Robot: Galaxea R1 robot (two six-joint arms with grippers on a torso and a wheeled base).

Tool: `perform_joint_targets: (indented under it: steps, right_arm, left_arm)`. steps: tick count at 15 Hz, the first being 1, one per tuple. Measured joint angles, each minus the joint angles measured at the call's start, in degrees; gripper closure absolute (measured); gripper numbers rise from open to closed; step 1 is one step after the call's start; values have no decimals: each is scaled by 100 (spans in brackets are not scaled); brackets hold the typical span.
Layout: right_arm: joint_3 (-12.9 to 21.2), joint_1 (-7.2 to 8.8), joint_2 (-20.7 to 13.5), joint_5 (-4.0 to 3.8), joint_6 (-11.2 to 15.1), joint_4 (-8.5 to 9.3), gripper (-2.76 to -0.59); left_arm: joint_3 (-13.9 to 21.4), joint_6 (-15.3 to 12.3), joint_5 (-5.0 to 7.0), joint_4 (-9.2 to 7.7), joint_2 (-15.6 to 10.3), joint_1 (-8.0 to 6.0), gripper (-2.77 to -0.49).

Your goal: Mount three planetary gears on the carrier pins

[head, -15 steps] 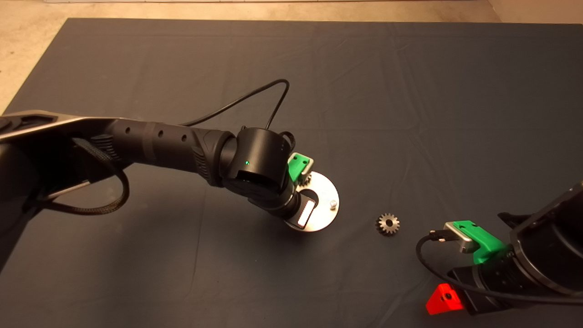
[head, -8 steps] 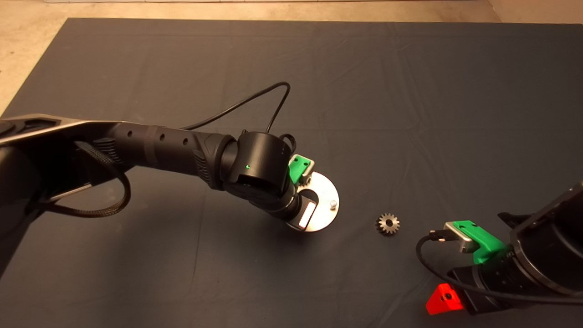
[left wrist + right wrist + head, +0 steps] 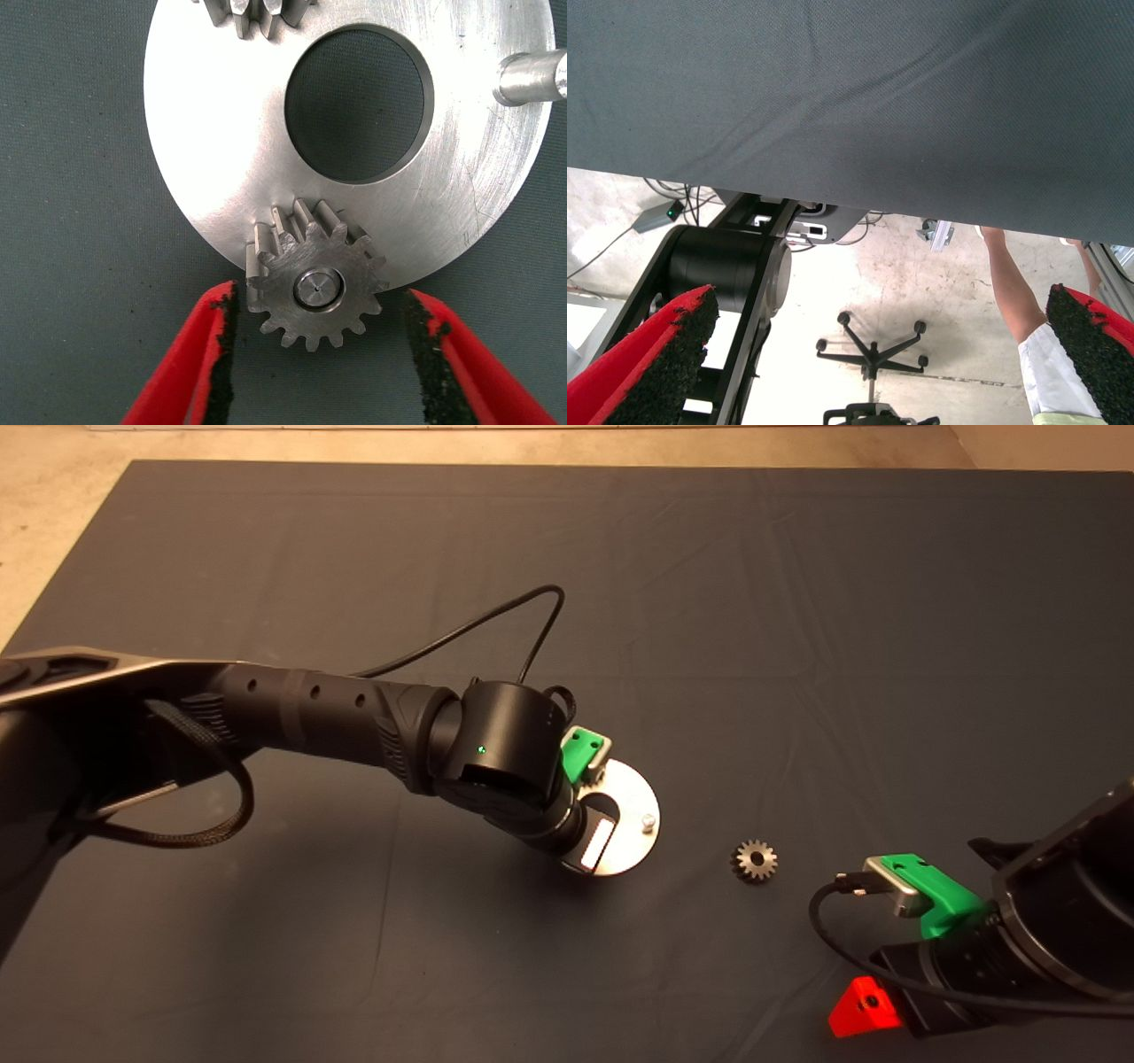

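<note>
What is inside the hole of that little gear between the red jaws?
A carrier pin's end fills the bore of the gear, which rests on the round plate. The pin's shaft is hidden.

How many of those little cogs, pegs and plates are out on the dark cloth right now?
Gears: 3, one seated on its pin, one at the plate's far edge, one loose on the mat.
Bare pins: 1.
Round plates: 1.
Total: 5.

The left arm [image 3: 354, 713] has shifted a tiny bit since a second ago; in the last half second it stopped moving.
</note>
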Motion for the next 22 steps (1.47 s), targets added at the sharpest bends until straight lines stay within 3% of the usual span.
perform_joint_targets:
  steps: [4, 7, 9, 11, 13, 17, 19, 20, 22]
  right_arm:
    - [0, 0, 0, 0, 0, 0, -275]
    - [-1, 0, 0, 0, -65, 0, -275]
    - [-67, 0, 0, -2, -369, 0, -275]
    - [-361, 5, 2, 5, -1093, 0, -275]
    - [-891, 49, 6, 8, -2072, -2, -275]
    - [-1934, 145, 215, -2, -3823, -5, -275]
    - [-2308, 145, 472, -3, -4388, -9, -275]
    - [-2351, 148, 520, -4, -4444, -11, -275]
    - [-2662, 162, 940, 9, -4900, -13, -275]
  left_arm:
    - [132, -15, -1, -79, -85, -52, -146]
    - [179, -113, -17, -474, -429, -408, -160]
    - [256, -251, -15, -856, -876, -480, -164]
    - [527, -458, -2, -1268, -1403, -483, -176]
    - [749, -583, 21, -1629, -1790, -537, -176]
    - [1586, -897, 0, -2094, -2165, -588, -176]
    - [1839, -1047, 3, -2184, -2291, -589, -176]
    - [1916, -1125, 5, -2205, -2309, -590, -176]
    - [2057, -1192, 0, -2228, -2350, -590, -176]
